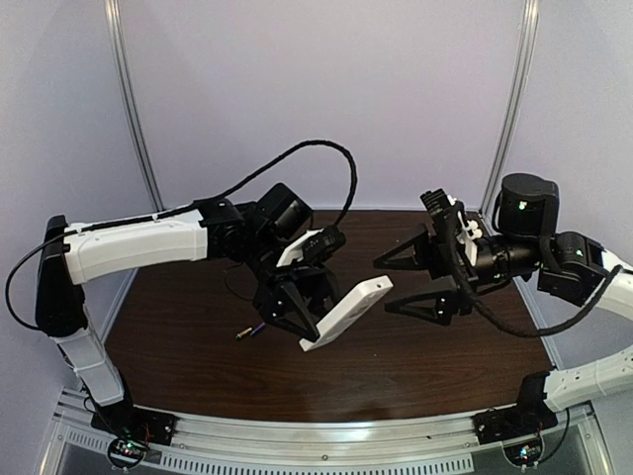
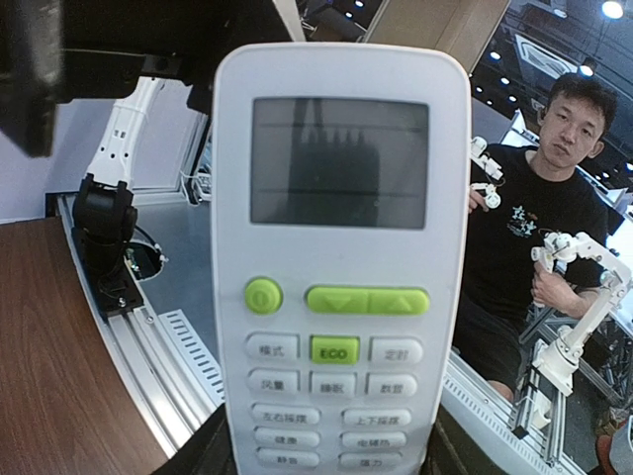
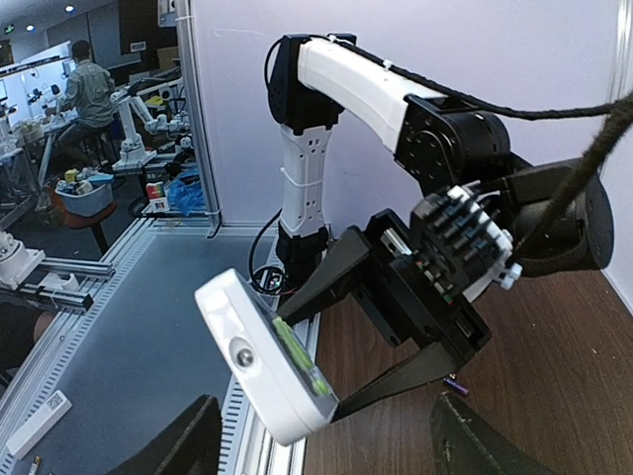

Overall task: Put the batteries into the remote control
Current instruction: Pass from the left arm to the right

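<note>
remote control: lifted off table, tilted, gripped at button end; plain back in top view, display and buttons seen best from left wrist, lowest rows cut off there
left gripper: clenched on remote control, fingertips mostly hidden behind it
right gripper: fingers spread wide, nothing held, near remote control's free end
batteries: tiny, lying on table left of left gripper; colours hard to make out
</note>
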`<action>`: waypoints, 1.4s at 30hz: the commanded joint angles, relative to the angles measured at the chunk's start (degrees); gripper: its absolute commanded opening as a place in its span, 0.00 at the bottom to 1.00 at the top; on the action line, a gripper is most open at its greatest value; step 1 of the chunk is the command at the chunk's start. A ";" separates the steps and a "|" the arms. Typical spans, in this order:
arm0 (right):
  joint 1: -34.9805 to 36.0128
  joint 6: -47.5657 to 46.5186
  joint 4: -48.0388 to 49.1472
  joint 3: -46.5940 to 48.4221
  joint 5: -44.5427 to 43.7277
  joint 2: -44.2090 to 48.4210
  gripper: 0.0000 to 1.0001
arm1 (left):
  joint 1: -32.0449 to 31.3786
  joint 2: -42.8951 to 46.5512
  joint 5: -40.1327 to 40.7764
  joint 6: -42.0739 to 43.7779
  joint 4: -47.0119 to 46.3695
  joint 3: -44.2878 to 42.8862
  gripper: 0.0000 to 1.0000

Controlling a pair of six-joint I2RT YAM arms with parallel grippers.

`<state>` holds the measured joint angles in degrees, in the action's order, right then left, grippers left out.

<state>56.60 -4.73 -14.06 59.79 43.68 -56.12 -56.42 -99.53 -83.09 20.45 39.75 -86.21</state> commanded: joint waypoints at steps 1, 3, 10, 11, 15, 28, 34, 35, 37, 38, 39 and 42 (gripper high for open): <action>4.82 -2.70 -2.64 4.14 -1.68 -1.39 0.67 | -0.70 0.85 -6.23 1.47 0.11 0.43 0.38; 6.61 -3.50 -3.92 5.66 -2.62 -2.34 0.62 | -0.91 0.82 -6.40 1.65 0.01 0.41 0.38; 9.25 -6.09 -6.22 8.72 -3.69 -5.64 0.54 | -1.54 0.67 -8.69 2.47 0.08 -0.51 0.38; 9.59 -6.60 -6.80 9.30 -3.83 -6.25 0.52 | -1.64 0.65 -8.93 2.51 0.09 -0.60 0.38; 10.42 -7.32 -7.26 9.82 -4.55 -7.23 0.43 | -1.78 0.58 -9.57 2.49 0.10 -0.53 0.39; 10.72 -7.51 -7.74 10.79 -3.70 -7.88 0.00 | -1.54 0.53 -7.89 4.11 0.37 -0.75 0.67; 10.61 -6.48 -7.27 10.17 -4.92 -6.59 0.00 | 4.07 4.72 -2.49 1.12 -2.87 -0.01 0.97; 10.61 -6.05 -6.86 9.91 -5.55 -6.52 0.00 | 4.65 6.32 0.32 -3.36 -7.74 1.40 0.97; 10.55 -5.19 -6.57 9.61 -7.35 -6.46 0.00 | 6.13 9.96 7.56 -11.80 -17.67 5.25 0.97; 10.35 -4.59 -6.43 9.45 -8.28 -6.46 0.00 | 7.43 11.56 10.30 -15.17 -21.74 7.52 0.97; 10.13 -3.63 -5.97 9.14 -9.57 -6.49 0.00 | 8.97 12.77 13.26 -17.74 -24.22 8.34 0.97; 8.24 -0.29 -4.73 8.19 -12.47 -6.70 0.00 | 13.38 15.08 23.11 -23.85 -26.24 8.97 0.97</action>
<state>67.00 -10.07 -21.39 69.12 36.60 -63.66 -47.51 -87.92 -74.94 9.02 25.41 -78.67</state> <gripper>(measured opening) 0.155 0.974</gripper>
